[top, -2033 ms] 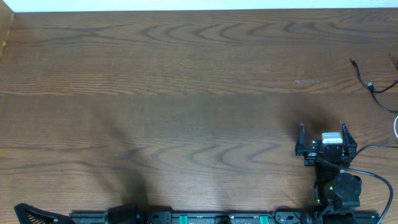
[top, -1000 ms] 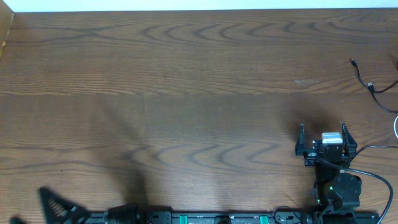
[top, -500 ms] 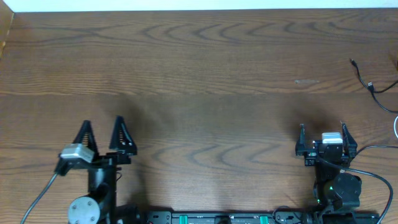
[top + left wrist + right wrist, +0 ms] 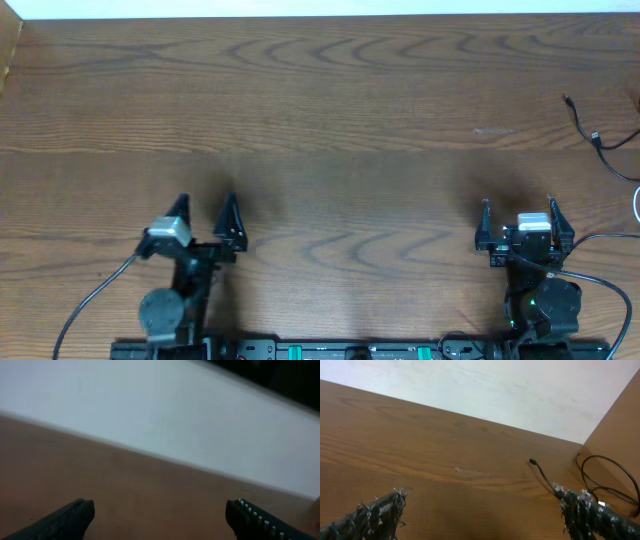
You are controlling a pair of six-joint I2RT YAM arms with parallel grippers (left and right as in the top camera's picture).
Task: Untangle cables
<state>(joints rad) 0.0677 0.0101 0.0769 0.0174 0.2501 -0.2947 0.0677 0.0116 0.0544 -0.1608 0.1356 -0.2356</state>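
Black cable (image 4: pixel 596 139) by right table (image 4: pixel 320 110) edge

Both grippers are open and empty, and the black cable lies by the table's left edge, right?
Not quite. The overhead view shows the black cable by the right edge of the table, beyond the right gripper. The left gripper and the right one are open and empty.

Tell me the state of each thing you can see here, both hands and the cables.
left hand: open, holding nothing.
right hand: open, holding nothing, short of the cables.
black cable: lying slack on the table near its right edge, untouched, running out of view.
white cable: only a sliver shows at the right edge; tangle cannot be judged.
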